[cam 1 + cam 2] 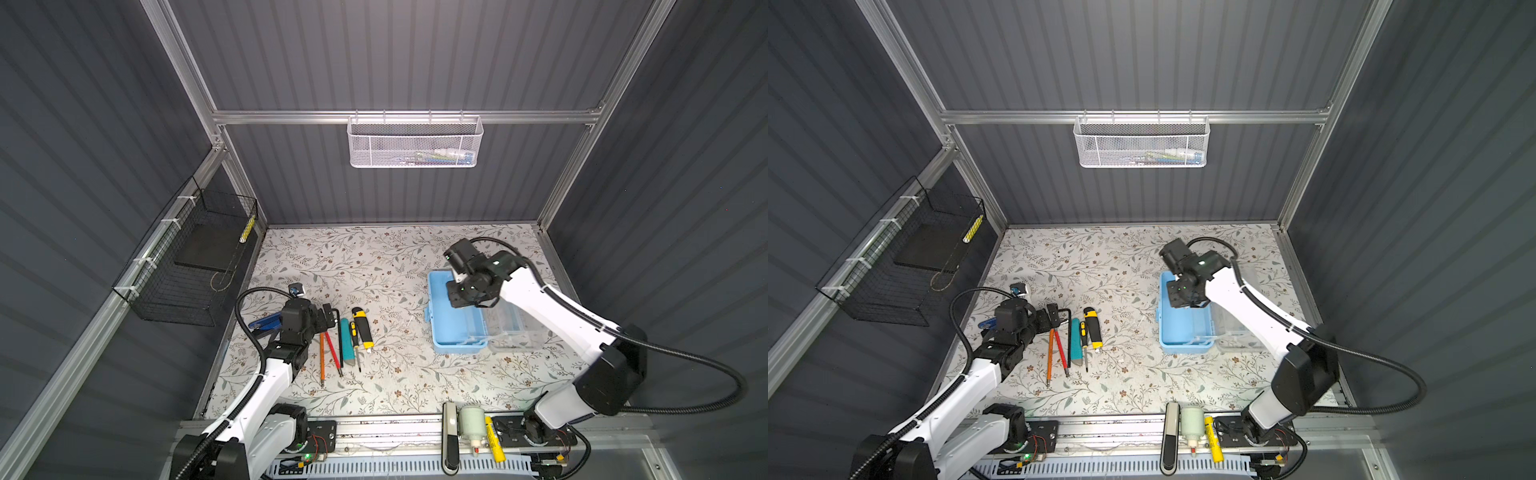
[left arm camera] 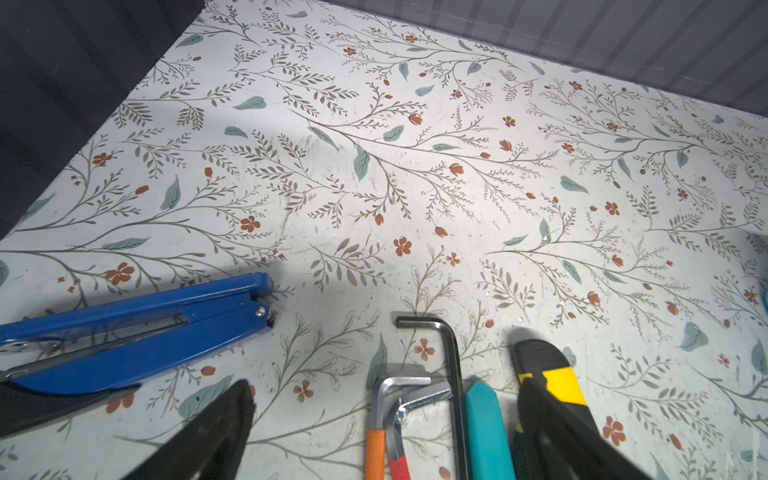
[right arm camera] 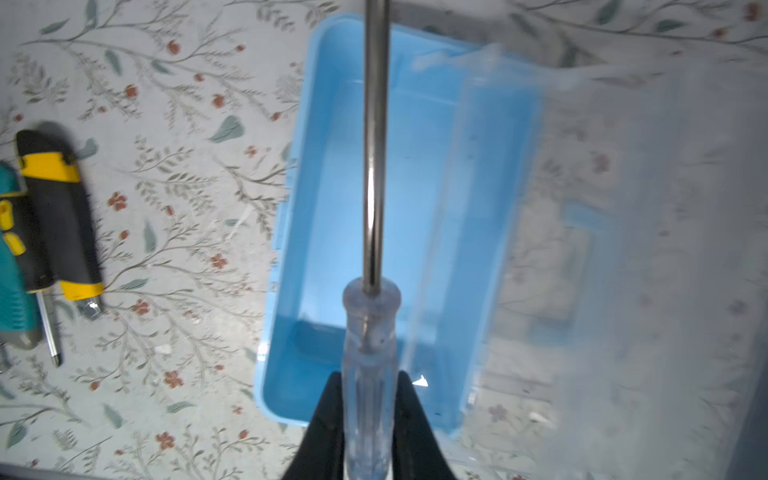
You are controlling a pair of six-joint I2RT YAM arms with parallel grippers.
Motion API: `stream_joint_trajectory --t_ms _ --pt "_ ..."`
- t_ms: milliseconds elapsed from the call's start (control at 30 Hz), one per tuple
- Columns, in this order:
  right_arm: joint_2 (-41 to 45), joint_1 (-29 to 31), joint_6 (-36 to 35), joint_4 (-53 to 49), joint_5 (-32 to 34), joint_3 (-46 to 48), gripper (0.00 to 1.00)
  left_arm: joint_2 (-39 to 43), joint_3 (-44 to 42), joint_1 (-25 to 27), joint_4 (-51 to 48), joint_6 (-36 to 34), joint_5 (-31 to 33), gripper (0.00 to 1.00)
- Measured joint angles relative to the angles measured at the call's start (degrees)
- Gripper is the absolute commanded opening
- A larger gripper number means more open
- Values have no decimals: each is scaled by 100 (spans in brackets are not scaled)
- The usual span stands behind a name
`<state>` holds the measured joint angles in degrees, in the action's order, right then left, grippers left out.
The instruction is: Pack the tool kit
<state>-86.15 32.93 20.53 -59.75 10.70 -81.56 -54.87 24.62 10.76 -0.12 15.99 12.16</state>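
A floral-patterned table (image 1: pixel 374 266) inside a grey-walled cell is shown from above, and two white and black robot arms are seen reaching in from the lower edge. The tool kit (image 1: pixel 453 332), a light-blue case, is set right of centre in both top views. Its see-through lid (image 1: pixel 517 328) is laid open on the table at the case's right side. The right gripper (image 3: pixel 368 388) is held over the open case, and its black fingers (image 3: pixel 326 415) are clamped on the clear handle of a screwdriver (image 3: pixel 374 166). The steel shaft is pointed away from the gripper, along the length of the blue tray. Whether the screwdriver touches the tray floor cannot be told. The left gripper (image 2: pixel 384 386) is spread wide with nothing held in it. It is placed left of centre in both top views, over the upper ends of a row of tools laid side by side: hex keys (image 2: pixel 451 357), a teal tool (image 2: pixel 486 428) and a black-and-yellow handle (image 2: pixel 557 374). A blue hand tool (image 1: pixel 264 322) is partly hidden at that gripper's left. A white mesh basket (image 1: pixel 413 143) is hung on the back wall and a black wire basket (image 1: pixel 195 266) on the left wall.
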Motion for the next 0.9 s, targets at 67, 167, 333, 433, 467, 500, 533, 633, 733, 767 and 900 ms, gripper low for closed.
stream_joint_trajectory --t_ms 67,167,333,433,467,500,533,633,733,767,900 --pt "275 -341 -175 -81 96 120 0 13 0 0 4 -2 -4 99" --pt "538 -848 -402 -186 177 317 0 13 0 0 4 -17 -17 100" --pt "579 -1357 -688 -177 289 710 0 -35 0 0 4 -39 -17 99" --pt "579 -1515 -824 -83 289 914 0 -39 0 0 7 -42 -17 100" --pt "579 -1554 -876 -11 271 990 0 -39 0 0 9 -39 -17 99" --pt "568 -1582 -920 46 260 1054 0 -39 0 0 9 -42 -17 100" --pt "544 -1598 -957 83 254 1097 0 -39 0 0 11 -42 -17 99" --pt "372 -1602 -1060 223 236 1189 2 -37 0 0 20 -42 -17 100" --pt "236 -1631 -1158 376 258 1342 2 -37 0 0 20 -42 -17 100" --pt "225 -1644 -1180 420 256 1408 4 -37 0 0 20 -42 -17 99" --pt "223 -1672 -1209 492 256 1471 25 -37 0 0 20 -42 -17 99"
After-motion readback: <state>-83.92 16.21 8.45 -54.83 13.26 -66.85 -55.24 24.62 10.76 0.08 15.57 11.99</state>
